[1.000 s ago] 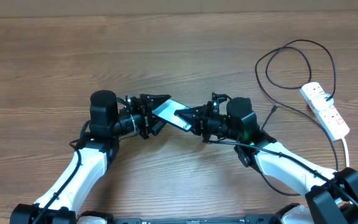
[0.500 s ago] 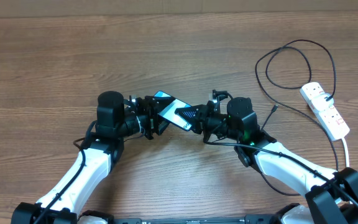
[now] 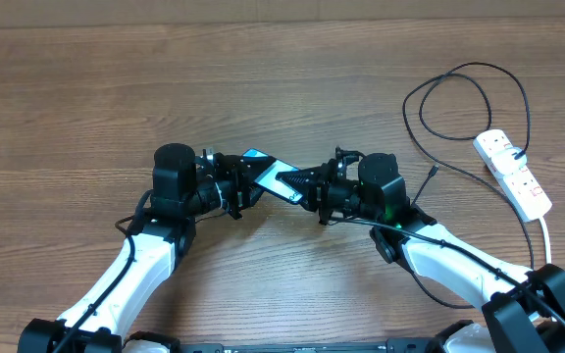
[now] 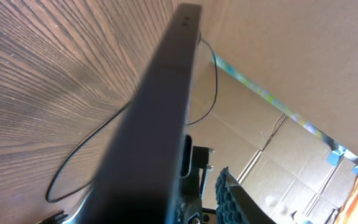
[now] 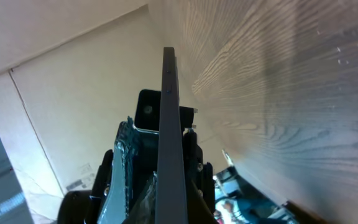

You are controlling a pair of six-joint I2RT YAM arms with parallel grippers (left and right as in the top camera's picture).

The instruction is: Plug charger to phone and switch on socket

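The phone [image 3: 275,177] is held tilted above the table between my two grippers, its light screen facing up. My right gripper [image 3: 307,186] is shut on its right end; in the right wrist view the phone [image 5: 169,124] runs edge-on between the fingers [image 5: 166,202]. My left gripper [image 3: 246,182] is open around the left end; in the left wrist view the dark phone edge [image 4: 160,112] lies against one finger, with a gap to the other pad [image 4: 235,199]. The charger cable [image 3: 459,78] loops at the right, its connector tip [image 3: 431,172] lying loose on the table. The socket [image 3: 514,175] lies at the far right.
The socket's thick white cord [image 3: 545,235] runs toward the front right edge. The black cable runs to the socket's near side, close to my right arm. The cable also shows in the left wrist view [image 4: 98,137]. Bare wooden table lies to the left and back.
My left arm has moved right toward the phone and brought its open fingers around the phone's left end, narrowing them. The right gripper kept holding the phone.
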